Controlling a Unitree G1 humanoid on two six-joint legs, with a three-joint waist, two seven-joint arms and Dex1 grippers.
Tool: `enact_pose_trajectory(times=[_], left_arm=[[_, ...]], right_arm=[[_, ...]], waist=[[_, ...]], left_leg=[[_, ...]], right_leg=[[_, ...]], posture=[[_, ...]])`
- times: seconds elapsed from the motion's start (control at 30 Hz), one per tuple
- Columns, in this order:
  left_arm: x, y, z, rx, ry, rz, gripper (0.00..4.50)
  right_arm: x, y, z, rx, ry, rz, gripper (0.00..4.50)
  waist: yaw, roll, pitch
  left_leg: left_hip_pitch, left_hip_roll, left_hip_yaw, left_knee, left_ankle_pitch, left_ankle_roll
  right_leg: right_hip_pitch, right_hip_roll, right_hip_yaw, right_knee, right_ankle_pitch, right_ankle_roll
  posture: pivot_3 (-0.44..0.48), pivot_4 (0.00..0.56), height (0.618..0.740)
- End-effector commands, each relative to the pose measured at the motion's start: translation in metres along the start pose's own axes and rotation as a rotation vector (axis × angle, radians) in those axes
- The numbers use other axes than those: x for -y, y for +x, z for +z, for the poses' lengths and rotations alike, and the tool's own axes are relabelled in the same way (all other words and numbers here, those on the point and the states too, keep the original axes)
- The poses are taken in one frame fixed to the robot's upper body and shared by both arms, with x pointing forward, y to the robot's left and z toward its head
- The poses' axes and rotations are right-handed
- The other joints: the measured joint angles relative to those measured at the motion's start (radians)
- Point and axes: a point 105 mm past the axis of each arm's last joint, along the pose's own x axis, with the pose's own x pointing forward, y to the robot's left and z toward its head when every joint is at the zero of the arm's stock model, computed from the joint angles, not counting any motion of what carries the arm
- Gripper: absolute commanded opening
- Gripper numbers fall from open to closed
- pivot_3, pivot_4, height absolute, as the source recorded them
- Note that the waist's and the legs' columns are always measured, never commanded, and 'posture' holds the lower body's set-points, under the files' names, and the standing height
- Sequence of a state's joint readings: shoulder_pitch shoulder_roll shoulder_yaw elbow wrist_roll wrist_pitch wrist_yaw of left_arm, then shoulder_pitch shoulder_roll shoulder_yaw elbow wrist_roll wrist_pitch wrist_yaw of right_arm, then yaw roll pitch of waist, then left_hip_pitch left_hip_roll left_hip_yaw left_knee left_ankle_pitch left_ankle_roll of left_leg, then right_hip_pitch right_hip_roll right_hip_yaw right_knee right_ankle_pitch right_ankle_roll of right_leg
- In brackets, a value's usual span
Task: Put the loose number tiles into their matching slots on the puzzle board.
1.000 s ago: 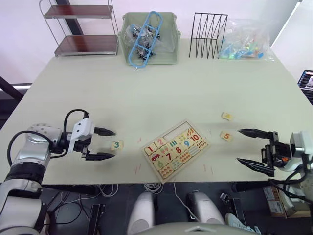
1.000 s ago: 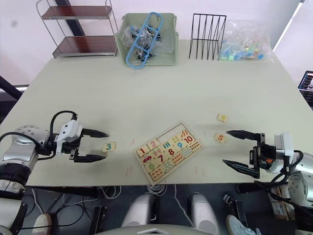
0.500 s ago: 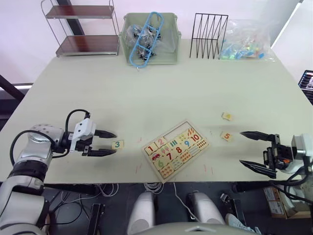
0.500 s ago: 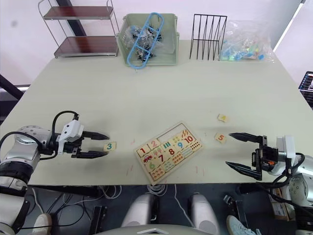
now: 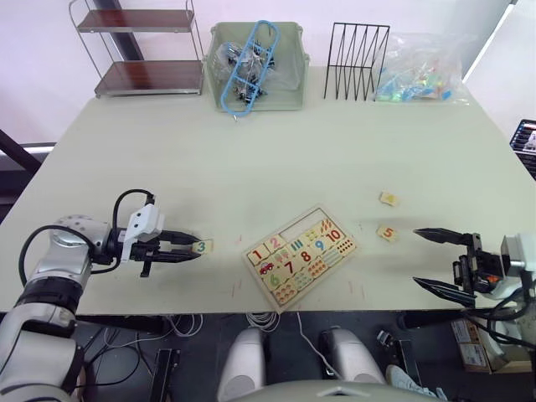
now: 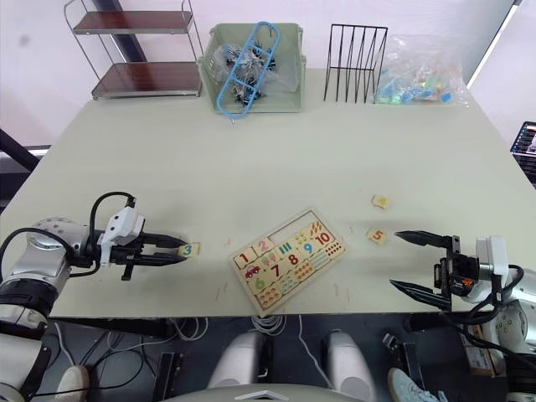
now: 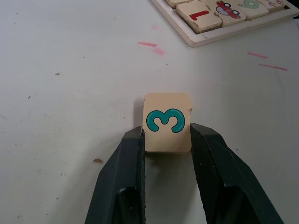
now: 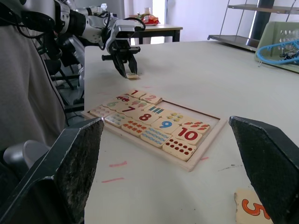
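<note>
Pale and scuffed with faint red marks, the surface [image 5: 251,159] carries the board [image 5: 301,257] near its front edge, lying askew, its long axis running diagonally from the robot's near left to far right. Its open slots [image 5: 298,226] form the far row, bare wood awaiting tiles; tiles 1 and 2 appear already seated.

The left gripper [image 7: 164,140] slants down to the surface, its fingers [image 7: 128,154] closed to a narrow gap on tile 3 [image 7: 167,122], pressing its two side edges. Only the near part of the tile sits between the fingertips; the rest juts beyond them toward the board. The teal digit faces up but reads turned on its side from the wrist, its open side toward the fingers. The slanting approach looks chosen to pinch so thin a piece by its edges. The tile seems to rest on the surface, not yet lifted.

The right gripper [image 6: 416,264] hovers near the front edge with fingers spread wide and empty. Tile 5 [image 5: 387,233] lies just beyond its fingertips, toward the board; another tile [image 5: 388,198], its digit unreadable, sits farther off.
</note>
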State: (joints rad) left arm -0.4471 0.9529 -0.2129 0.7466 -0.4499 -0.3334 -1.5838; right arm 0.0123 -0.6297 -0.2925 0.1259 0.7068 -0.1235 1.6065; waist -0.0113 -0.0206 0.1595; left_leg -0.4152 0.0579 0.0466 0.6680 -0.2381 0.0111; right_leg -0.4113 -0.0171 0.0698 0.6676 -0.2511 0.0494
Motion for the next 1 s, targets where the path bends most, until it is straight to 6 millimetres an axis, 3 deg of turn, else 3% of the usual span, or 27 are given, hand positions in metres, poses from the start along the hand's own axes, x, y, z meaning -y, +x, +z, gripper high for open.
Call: enact_pose_trajectory(times=[0.03, 0.3, 0.4, 0.53, 0.73, 1.0], left_arm=[[0.001, -0.009, 0.009, 0.004, 0.026, -0.01, 0.9], [0.014, -0.01, 0.054, 0.073, 0.039, -0.013, 0.9], [0.02, -0.004, 0.081, 0.099, 0.035, -0.003, 0.9], [0.02, 0.001, 0.095, 0.09, 0.006, 0.037, 0.9], [0.021, 0.024, 0.126, 0.043, 0.008, 0.085, 0.9], [0.005, 0.043, 0.149, -0.04, 0.0, 0.152, 0.9]], right_arm=[[0.001, 0.0, 0.007, 0.02, -0.036, 0.002, 4.5], [0.001, -0.001, 0.007, 0.048, -0.02, -0.012, 4.5], [0.001, -0.002, 0.005, 0.05, -0.019, -0.021, 4.5], [0.002, -0.001, 0.004, 0.052, -0.021, -0.021, 4.5], [0.007, 0.0, 0.006, 0.053, -0.037, -0.022, 4.5], [0.014, 0.006, 0.005, 0.061, -0.06, -0.021, 4.5]], waist=[[0.0, 0.0, 0.0], [-0.001, 0.0, 0.0], [0.001, 0.001, 0.0], [0.0, 0.001, 0.001], [-0.001, 0.001, 0.001], [0.0, 0.001, 0.001]], left_leg=[[0.0, 0.0, 0.0, 0.0, 0.0, 0.0], [0.0, 0.001, 0.0, 0.0, 0.0, 0.0], [0.0, 0.001, 0.0, 0.0, 0.0, 0.0], [0.001, 0.0, 0.0, 0.001, 0.0, 0.0], [0.001, 0.0, 0.0, 0.001, 0.0, 0.0], [0.0, 0.0, -0.001, 0.001, 0.0, 0.0]], right_leg=[[0.0, 0.0, 0.0, 0.0, 0.0, 0.0], [0.0, 0.0, 0.0, 0.001, 0.0, -0.001], [0.0, 0.0, 0.0, 0.001, -0.001, -0.001], [0.0, 0.0, 0.0, 0.002, -0.002, -0.002], [0.0, 0.0, 0.0, 0.002, -0.001, 0.0], [0.0, 0.001, 0.001, 0.002, 0.0, 0.002]], posture=[[0.0, 0.15, 0.74], [0.0, 0.15, 0.74], [0.0, 0.15, 0.74], [0.0, 0.15, 0.74], [0.0, 0.15, 0.74], [0.0, 0.15, 0.74]])
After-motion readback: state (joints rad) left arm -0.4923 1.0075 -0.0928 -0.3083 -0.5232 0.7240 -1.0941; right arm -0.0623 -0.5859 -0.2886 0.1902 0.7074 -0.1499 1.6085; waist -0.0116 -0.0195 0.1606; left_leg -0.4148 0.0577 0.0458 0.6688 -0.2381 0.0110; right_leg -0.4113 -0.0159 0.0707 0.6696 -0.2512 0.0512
